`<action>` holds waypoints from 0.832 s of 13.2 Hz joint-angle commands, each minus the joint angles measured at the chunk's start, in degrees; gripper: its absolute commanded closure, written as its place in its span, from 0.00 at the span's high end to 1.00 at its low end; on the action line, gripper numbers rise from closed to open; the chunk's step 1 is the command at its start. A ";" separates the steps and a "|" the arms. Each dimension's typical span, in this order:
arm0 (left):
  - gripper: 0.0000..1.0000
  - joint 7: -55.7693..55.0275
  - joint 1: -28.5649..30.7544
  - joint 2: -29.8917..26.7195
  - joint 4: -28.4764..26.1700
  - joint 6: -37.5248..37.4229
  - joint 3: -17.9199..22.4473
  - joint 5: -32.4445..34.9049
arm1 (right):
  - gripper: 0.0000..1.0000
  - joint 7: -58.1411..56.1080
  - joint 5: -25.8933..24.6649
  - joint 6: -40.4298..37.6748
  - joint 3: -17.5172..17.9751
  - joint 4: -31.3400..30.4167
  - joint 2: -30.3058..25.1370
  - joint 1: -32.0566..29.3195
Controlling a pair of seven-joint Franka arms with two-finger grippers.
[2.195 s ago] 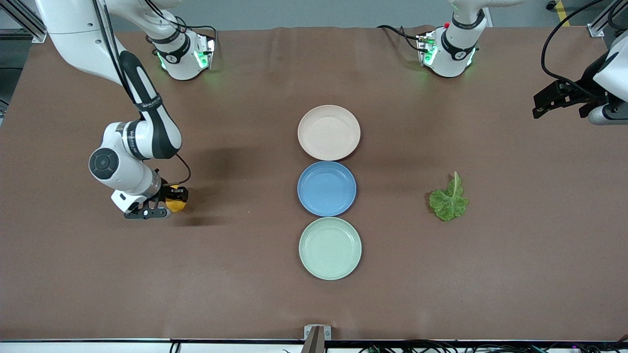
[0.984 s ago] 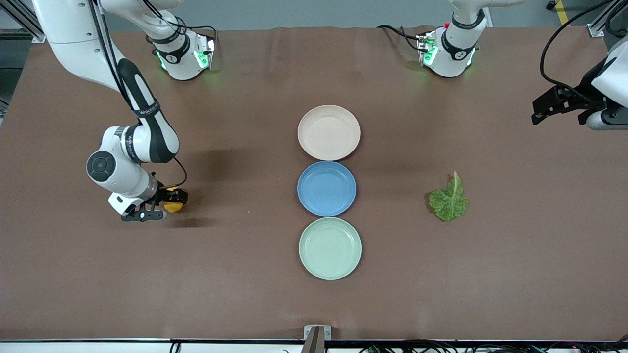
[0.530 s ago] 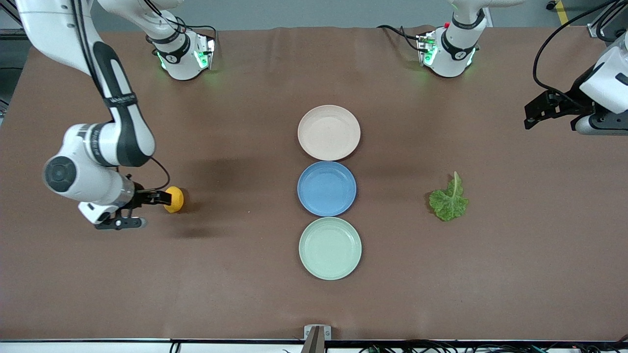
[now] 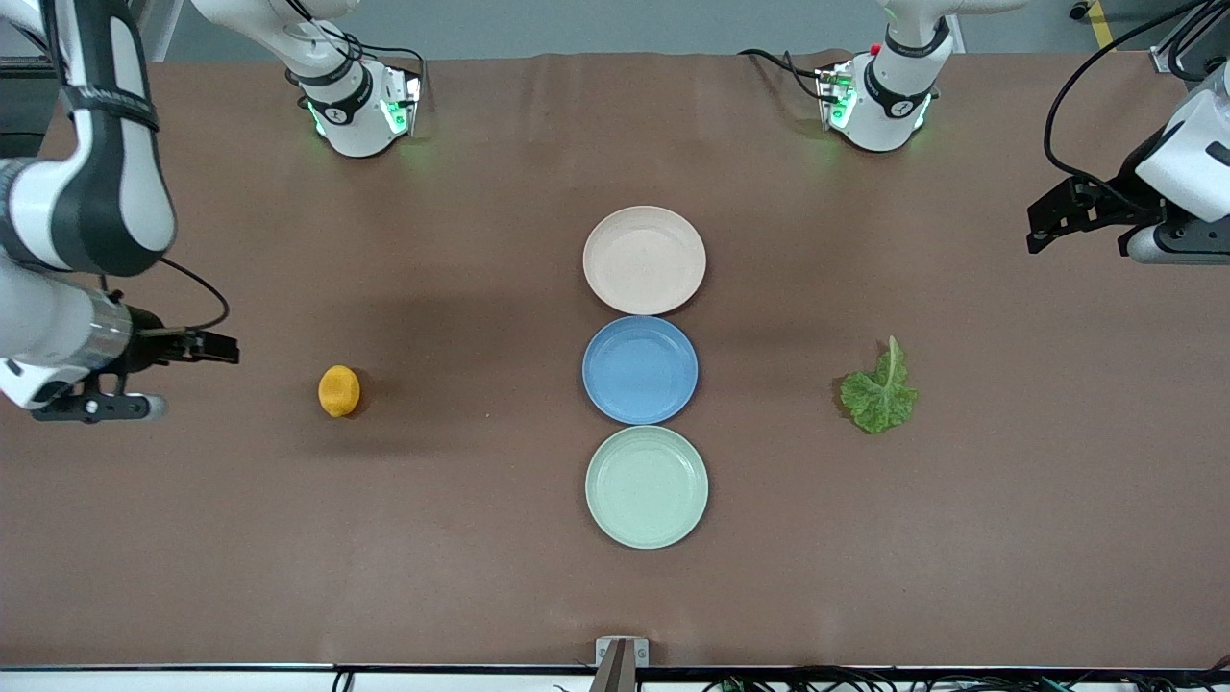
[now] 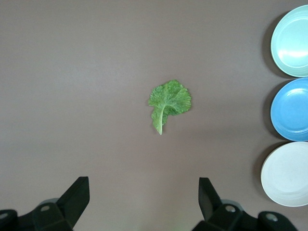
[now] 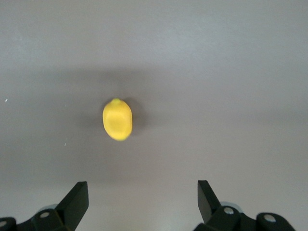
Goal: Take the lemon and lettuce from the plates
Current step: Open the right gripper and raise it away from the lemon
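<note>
Both items are off the plates; your task looks done.
Lemon lies toward the right arm's counter edge, lettuce toward the left arm's; the 3 plates sit bare mid-counter. Right tool and left tool hang wide open, holding nothing.

The lemon, a small yellow-orange oval, lies on the bare table toward the right arm's end, at about 9 o'clock from the plates. The lettuce, one crinkled green leaf with pale stalk pointing to 12 o'clock, lies flat toward the left arm's end, at 3 o'clock. The beige-pink plate, blue plate and mint green plate are all empty
</note>
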 commanded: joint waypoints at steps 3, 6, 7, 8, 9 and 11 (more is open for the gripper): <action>1.00 0.83 0.13 0.19 0.86 -0.05 0.00 -1.01 | 1.00 -0.06 -0.76 -6.32 0.51 10.16 1.17 -1.42; 1.00 0.91 0.13 0.19 0.86 -0.05 0.00 -1.01 | 1.00 -0.06 -0.41 -6.77 0.50 11.06 1.17 -1.51; 1.00 0.91 0.22 0.10 0.86 -0.13 0.00 -1.01 | 1.00 0.20 -0.15 -6.77 0.50 11.15 1.26 -1.51; 1.00 0.91 0.22 0.10 0.86 -0.13 0.00 -1.10 | 1.00 0.46 -0.41 -6.77 0.50 11.15 1.26 -1.33; 1.00 0.91 0.22 0.01 0.95 -0.13 0.00 -1.02 | 1.00 0.38 0.20 -7.04 0.50 11.15 1.17 -1.33; 1.00 0.91 0.22 0.10 0.95 -0.13 0.00 -1.01 | 1.00 0.47 0.03 -8.96 0.59 11.15 0.91 -1.24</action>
